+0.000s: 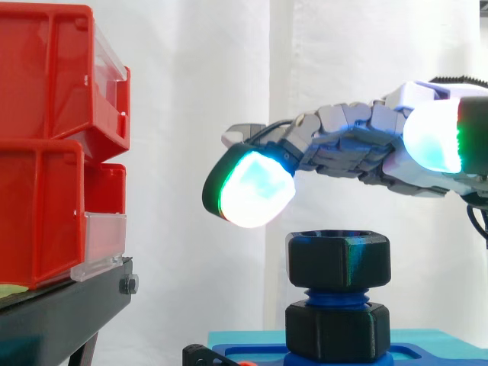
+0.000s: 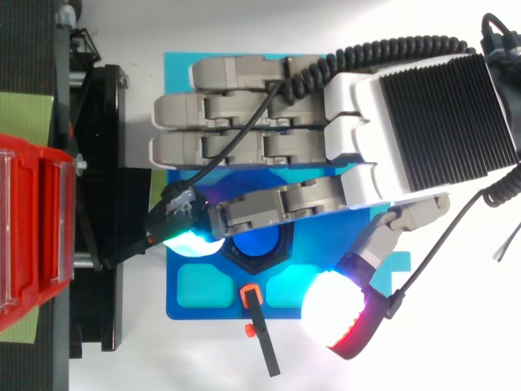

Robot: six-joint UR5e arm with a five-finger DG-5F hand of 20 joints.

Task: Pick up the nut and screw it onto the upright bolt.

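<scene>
A black hexagonal nut sits on top of the upright blue bolt. A second black nut is lower down on the bolt, at the blue base plate. From above, the bolt's blue top shows inside the black hexagon. My hand reaches in from the right and hovers just above the nut without touching it. Its fingers are stretched out straight to the left and hold nothing. One glowing fingertip hangs to the upper left of the nut. The thumb pad glows off to the side of the bolt.
Red bins are stacked on a black stand at the left, close to the plate. A small black clamp with an orange part lies at the plate's edge nearest the thumb. White curtain behind.
</scene>
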